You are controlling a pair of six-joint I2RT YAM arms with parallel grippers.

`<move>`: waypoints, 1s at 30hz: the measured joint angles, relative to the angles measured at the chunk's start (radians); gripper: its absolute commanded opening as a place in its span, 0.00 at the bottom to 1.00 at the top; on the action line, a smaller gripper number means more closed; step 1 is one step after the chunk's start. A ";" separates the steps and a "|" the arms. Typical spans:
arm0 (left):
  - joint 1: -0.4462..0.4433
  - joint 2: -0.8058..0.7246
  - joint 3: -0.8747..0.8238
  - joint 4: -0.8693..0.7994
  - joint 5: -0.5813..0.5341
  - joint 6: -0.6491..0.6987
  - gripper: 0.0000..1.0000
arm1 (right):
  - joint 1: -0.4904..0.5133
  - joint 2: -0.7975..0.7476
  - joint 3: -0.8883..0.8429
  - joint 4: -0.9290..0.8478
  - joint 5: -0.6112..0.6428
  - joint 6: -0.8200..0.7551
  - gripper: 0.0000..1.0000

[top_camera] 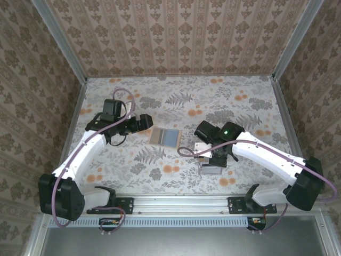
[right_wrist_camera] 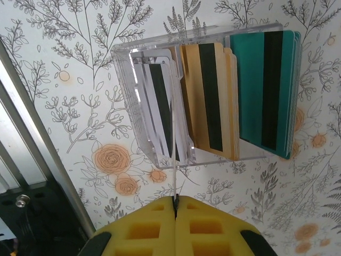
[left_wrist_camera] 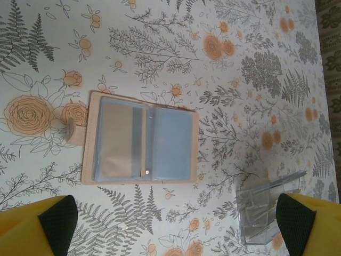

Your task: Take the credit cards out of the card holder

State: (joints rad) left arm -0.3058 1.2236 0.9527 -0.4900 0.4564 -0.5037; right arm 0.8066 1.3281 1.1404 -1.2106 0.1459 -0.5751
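Soft, even light fills all three views, and the pale table (top_camera: 176,101) reads bright from its far edge to its near one. In the top view the arms throw only faint, soft-edged shadows, and the picture is a little coarse (fine print detail smears). From the left wrist the floral print is crisp, while the left gripper's fingers (left_wrist_camera: 32,232) at the bottom corners are blurred. The card holder (left_wrist_camera: 141,140) shows a pale sheen on one pocket. From the right wrist, white glare streaks the clear box (right_wrist_camera: 154,106), and the lower left corner beyond the table's edge falls dark.
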 measured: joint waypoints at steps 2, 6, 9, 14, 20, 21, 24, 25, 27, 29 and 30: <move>0.000 0.000 -0.003 -0.001 0.000 0.000 0.99 | 0.010 0.013 -0.015 0.010 0.005 -0.012 0.00; 0.000 0.000 -0.004 -0.002 -0.001 0.000 0.99 | 0.024 0.034 -0.056 0.040 0.005 -0.031 0.00; 0.000 -0.002 -0.005 -0.004 -0.005 0.000 1.00 | 0.024 0.039 -0.076 0.062 0.005 -0.032 0.00; 0.006 -0.006 -0.005 -0.006 -0.008 0.000 1.00 | 0.024 0.061 -0.085 0.101 0.005 -0.032 0.00; 0.008 -0.008 -0.010 -0.016 -0.008 0.000 1.00 | 0.024 0.094 -0.103 0.143 0.005 -0.032 0.00; 0.008 -0.008 -0.011 -0.019 -0.008 0.000 1.00 | 0.024 0.094 -0.107 0.148 0.005 -0.032 0.00; 0.009 -0.008 -0.011 -0.024 -0.008 0.000 1.00 | 0.024 0.094 -0.121 0.168 0.011 -0.032 0.10; 0.011 -0.008 -0.011 -0.024 -0.008 0.000 1.00 | 0.024 0.095 -0.126 0.175 0.017 -0.030 0.14; 0.013 -0.009 -0.011 -0.027 -0.008 0.000 1.00 | 0.024 0.098 -0.129 0.188 0.032 -0.027 0.20; 0.013 -0.009 -0.011 -0.031 -0.008 0.000 1.00 | 0.024 0.104 -0.129 0.206 0.051 -0.017 0.21; 0.013 -0.010 -0.011 -0.033 -0.008 0.000 1.00 | 0.023 0.105 -0.129 0.214 0.058 -0.011 0.24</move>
State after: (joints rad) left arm -0.2924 1.2140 0.9417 -0.5232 0.4484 -0.5037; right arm 0.8295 1.4334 1.0119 -0.9970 0.2043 -0.5861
